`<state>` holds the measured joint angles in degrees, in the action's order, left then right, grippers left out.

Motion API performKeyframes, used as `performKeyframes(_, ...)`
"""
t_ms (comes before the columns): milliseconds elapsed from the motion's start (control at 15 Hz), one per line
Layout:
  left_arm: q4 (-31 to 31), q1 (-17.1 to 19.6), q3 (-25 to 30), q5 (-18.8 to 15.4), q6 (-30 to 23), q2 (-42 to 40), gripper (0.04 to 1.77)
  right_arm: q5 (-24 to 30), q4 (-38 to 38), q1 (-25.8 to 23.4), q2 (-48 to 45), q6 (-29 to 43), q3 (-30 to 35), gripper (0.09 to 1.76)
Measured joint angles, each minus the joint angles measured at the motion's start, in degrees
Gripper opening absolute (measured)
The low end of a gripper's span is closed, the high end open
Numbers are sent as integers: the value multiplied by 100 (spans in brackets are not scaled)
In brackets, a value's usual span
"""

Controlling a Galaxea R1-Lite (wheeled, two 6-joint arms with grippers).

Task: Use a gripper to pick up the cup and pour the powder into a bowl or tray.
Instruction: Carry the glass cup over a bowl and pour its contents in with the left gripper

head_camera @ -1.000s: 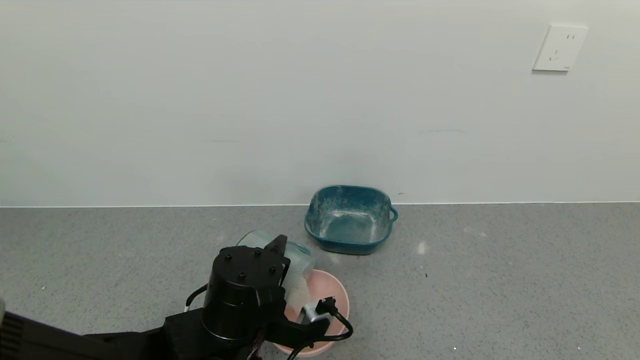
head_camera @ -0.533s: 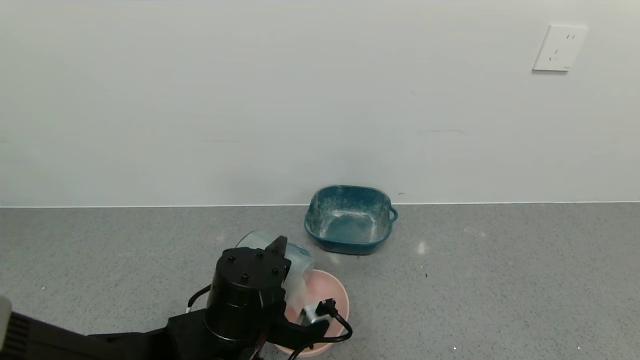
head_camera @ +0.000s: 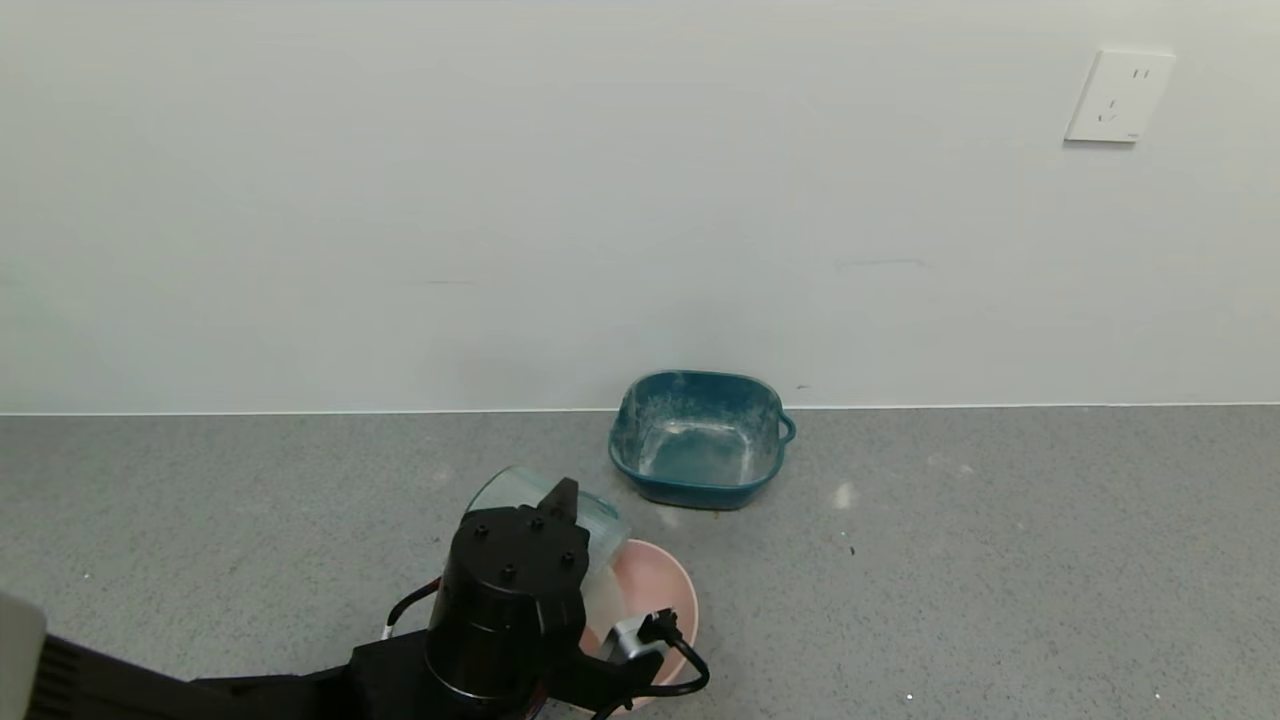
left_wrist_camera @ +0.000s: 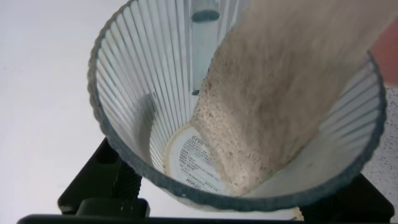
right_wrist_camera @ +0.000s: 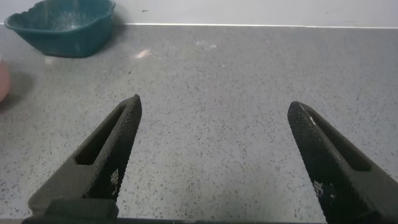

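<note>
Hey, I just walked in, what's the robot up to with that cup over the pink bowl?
The left gripper holds the ribbed cup tipped over the pink bowl. In the left wrist view the powder lies in a band along the cup's wall toward its mouth, so it is mid-pour. The right gripper hangs open over the grey counter, holding nothing. The teal tray sits by the wall, apart from the bowl.

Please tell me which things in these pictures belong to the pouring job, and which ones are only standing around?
Belong to the job:
left gripper, holding the cup
cup, tilted over the bowl
powder, sliding out of the cup
pink bowl

Only standing around:
teal tray by the wall
right gripper, jaws apart
wall socket
</note>
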<state>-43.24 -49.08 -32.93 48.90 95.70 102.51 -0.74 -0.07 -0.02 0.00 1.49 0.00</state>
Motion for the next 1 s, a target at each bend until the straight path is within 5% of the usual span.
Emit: performKeyframes(1000, -124, 18, 35, -116, -297, -48, 133, -5, 0, 0, 0, -1, 0, 171)
